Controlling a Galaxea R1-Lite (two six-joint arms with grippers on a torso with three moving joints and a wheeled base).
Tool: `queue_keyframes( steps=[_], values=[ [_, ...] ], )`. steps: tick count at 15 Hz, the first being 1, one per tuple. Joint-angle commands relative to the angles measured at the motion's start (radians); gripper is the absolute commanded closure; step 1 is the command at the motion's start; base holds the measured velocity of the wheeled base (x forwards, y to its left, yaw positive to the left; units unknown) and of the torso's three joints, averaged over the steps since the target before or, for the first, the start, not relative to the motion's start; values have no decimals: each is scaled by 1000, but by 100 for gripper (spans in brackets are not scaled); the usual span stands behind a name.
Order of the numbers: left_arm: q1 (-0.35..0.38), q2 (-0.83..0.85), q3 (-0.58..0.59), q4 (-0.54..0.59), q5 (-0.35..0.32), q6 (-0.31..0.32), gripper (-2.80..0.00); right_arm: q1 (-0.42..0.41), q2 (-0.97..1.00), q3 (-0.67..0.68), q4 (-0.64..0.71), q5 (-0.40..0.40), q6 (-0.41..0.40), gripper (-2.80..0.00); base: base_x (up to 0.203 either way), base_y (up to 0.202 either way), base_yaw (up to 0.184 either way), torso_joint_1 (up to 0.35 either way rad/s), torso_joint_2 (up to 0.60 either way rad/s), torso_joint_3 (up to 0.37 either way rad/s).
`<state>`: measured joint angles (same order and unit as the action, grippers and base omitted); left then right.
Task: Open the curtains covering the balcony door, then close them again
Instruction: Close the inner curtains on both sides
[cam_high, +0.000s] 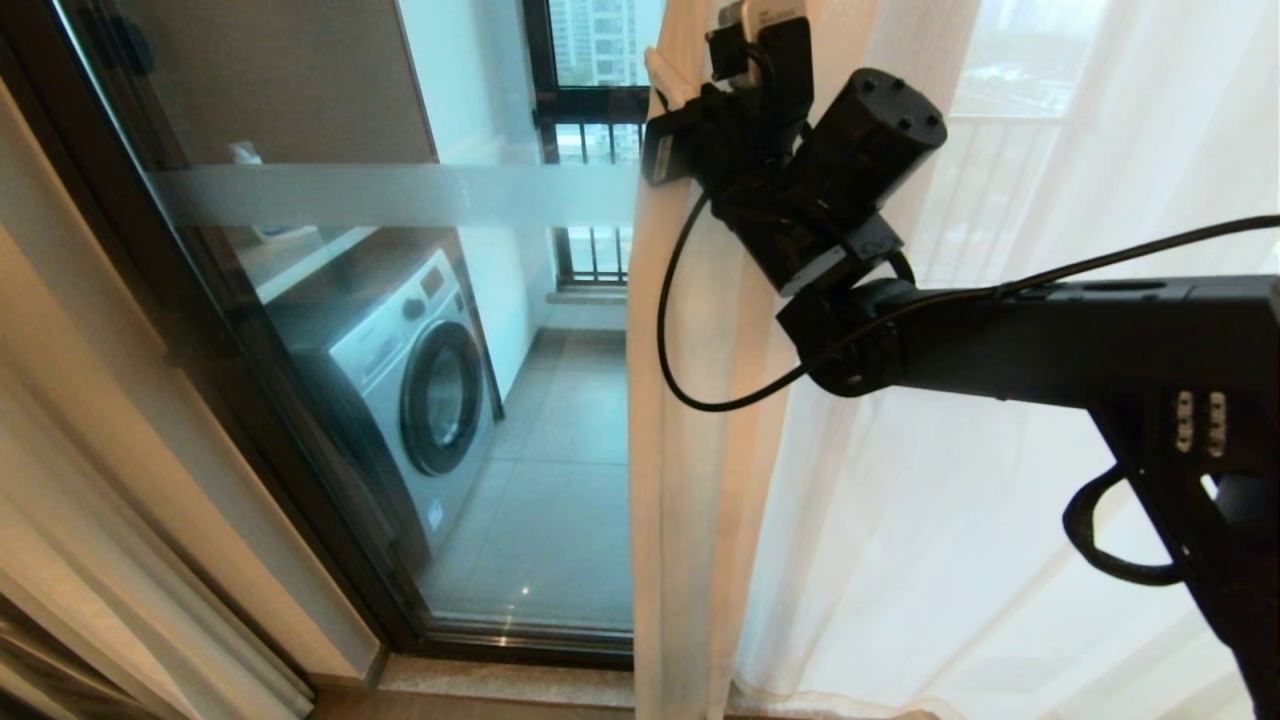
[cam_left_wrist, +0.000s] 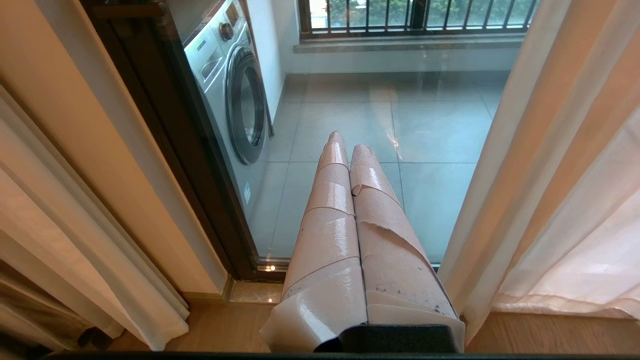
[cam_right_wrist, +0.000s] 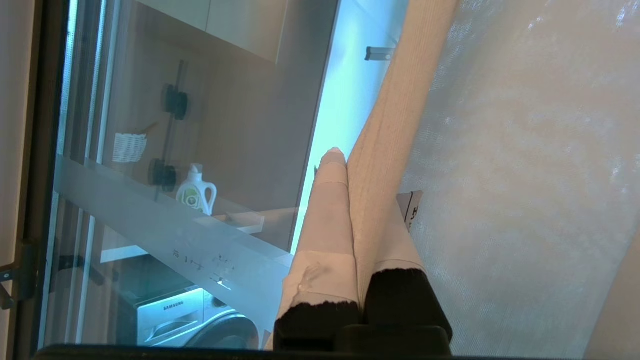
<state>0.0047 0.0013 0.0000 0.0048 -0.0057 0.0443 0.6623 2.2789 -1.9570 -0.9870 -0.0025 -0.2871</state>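
- The right gripper (cam_high: 668, 85) is raised high against the leading edge of the sheer white curtain (cam_high: 900, 520), its taped fingers (cam_right_wrist: 325, 220) pinching that hemmed edge between them.
- In the right wrist view the curtain's edge strip (cam_right_wrist: 395, 125) runs between the two fingers and up past their tips.
- The sheer curtain hangs over the right part of the balcony door (cam_high: 420, 300); the left part of the glass is uncovered, with its frosted band (cam_high: 400, 194) running across.
- A beige drape (cam_high: 110, 560) hangs bunched at the far left, beside the dark door frame (cam_high: 230, 400).
- Through the glass, a front-loading washing machine (cam_high: 420, 380) stands on the tiled balcony floor; its round door is shut, and what is inside cannot be told.
- A white detergent bottle (cam_right_wrist: 196, 195) stands on the counter above the machine.
- The left gripper (cam_left_wrist: 350, 150) hangs low before the glass, fingers pressed together, holding nothing.
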Motion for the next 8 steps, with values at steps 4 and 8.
queue_keyframes(
  steps=[4,8],
  values=[
    [1,0,0,0,0,0,0,-3,-11,0,-1,-19,-3,0,0,0,0,0,0,0],
    [0,0,0,0,0,0,0,-6,-19,0,-5,-20,-1,-280,0,0,0,0,0,0]
  ],
)
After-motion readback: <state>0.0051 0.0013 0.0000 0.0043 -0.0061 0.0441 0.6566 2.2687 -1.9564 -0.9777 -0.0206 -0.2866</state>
